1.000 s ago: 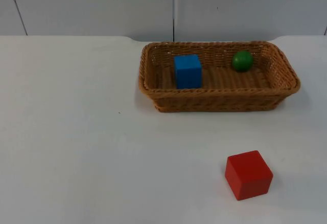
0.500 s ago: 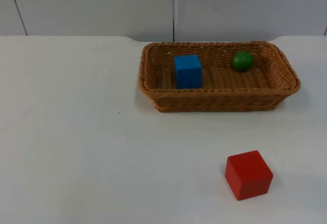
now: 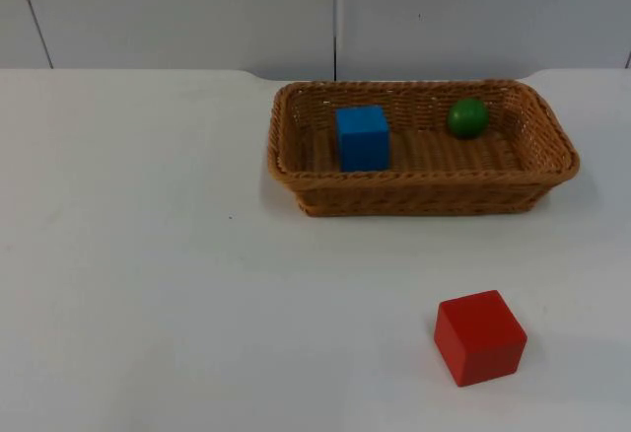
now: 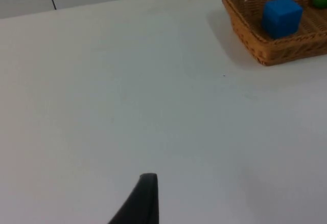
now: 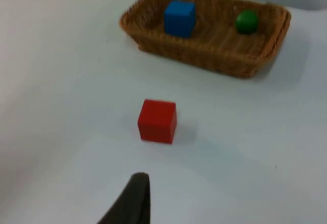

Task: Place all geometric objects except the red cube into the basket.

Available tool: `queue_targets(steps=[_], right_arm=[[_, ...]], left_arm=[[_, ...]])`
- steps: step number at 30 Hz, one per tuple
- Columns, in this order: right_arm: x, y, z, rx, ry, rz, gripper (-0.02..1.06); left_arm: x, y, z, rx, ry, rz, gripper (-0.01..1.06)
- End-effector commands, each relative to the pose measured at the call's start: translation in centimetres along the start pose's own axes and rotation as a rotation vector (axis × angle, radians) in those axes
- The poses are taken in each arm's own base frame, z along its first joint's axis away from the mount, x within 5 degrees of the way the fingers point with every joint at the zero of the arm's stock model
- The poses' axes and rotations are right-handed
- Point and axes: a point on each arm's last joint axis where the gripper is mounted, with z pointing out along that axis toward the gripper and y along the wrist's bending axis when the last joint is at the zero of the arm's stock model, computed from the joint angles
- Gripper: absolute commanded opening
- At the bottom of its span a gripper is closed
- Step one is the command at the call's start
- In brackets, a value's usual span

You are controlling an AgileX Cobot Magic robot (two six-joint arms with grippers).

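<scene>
A brown wicker basket (image 3: 424,193) stands at the back right of the table. Inside it a blue cube (image 3: 362,137) rests toward its left end and a green ball (image 3: 467,117) lies near its far right corner. The red cube (image 3: 480,336) sits on the table in front of the basket, toward the near edge. My left gripper (image 4: 144,203) waits over bare table well to the left of the basket (image 4: 276,55) and blue cube (image 4: 280,16). My right gripper (image 5: 132,201) waits on the near side of the red cube (image 5: 157,121), with the basket (image 5: 204,55) beyond it.
The grey partition wall (image 3: 325,13) closes the table behind the basket. The white table top (image 3: 138,254) stretches bare to the left of the basket and around the red cube.
</scene>
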Motion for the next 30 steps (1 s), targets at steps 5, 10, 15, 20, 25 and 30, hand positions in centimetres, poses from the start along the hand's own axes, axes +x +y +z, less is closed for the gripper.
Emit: queue_targets(steps=[5,10,15,20,25,30], right_arm=[[0.06,0.03,0.31,-0.001,-0.014,-0.021,1.05],[0.06,0.01,0.31,0.002,-0.014,-0.029,1.05],[0.06,0.01,0.31,0.002,-0.014,-0.029,1.05],[0.06,0.01,0.31,0.002,-0.014,-0.029,1.05],[0.06,0.01,0.31,0.002,-0.014,-0.029,1.05],[0.06,0.01,0.31,0.002,-0.014,-0.029,1.05]], left_arm=[[0.12,-0.03,0.02,-0.001,0.001,-0.009,1.05],[0.12,-0.03,0.02,-0.001,0.001,-0.009,1.05],[0.12,-0.05,0.02,0.002,0.001,-0.010,1.05],[0.12,-0.04,0.02,0.001,0.001,-0.006,1.05],[0.12,-0.04,0.02,0.001,0.001,-0.006,1.05],[0.12,-0.04,0.02,0.001,0.001,-0.006,1.05]])
